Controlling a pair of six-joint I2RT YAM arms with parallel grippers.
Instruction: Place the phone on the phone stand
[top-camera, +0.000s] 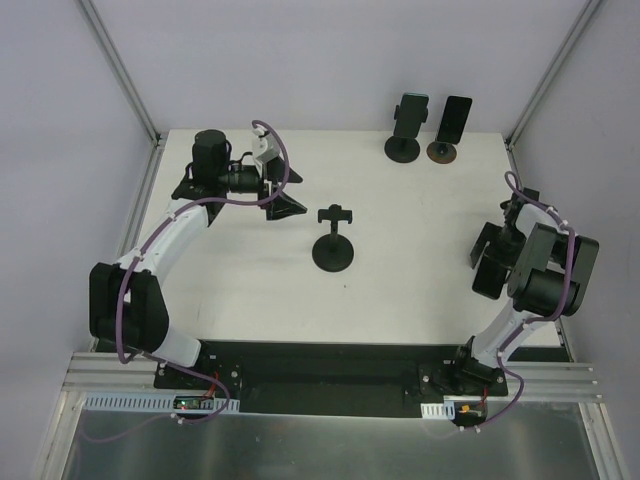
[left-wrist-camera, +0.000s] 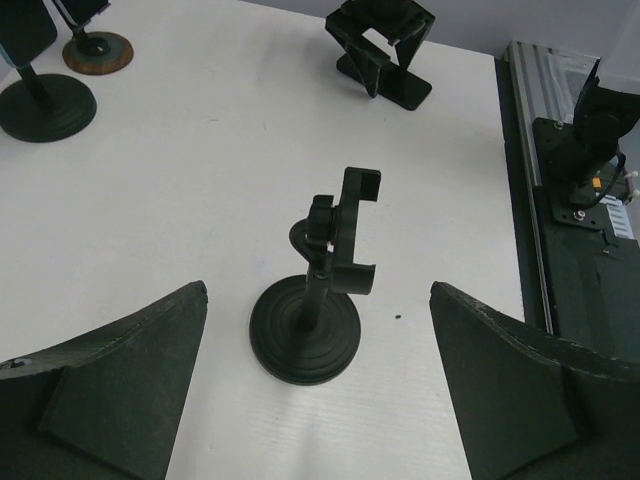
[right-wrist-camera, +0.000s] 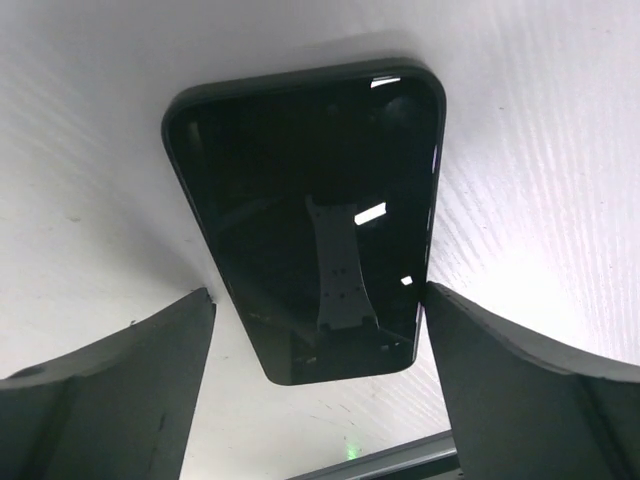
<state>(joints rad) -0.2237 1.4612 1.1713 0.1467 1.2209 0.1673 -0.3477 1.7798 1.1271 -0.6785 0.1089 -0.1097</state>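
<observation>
Phone (right-wrist-camera: 310, 200) laid flat near the tabletop's (top-camera: 420, 300) right edge, straddled by open right jaws for grasping; empty phone stand (left-wrist-camera: 330, 270) faced by open left jaws, likely for steadying.

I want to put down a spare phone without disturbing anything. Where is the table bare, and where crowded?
Bare: the wide patch between the empty stand and the right gripper, and the near strip of table in front of that stand. Crowded: the far edge with two loaded stands, and under the right gripper, where the phone lies.

Purple cables (top-camera: 121, 320) run along white, black-jointed arms (top-camera: 178, 232).
</observation>
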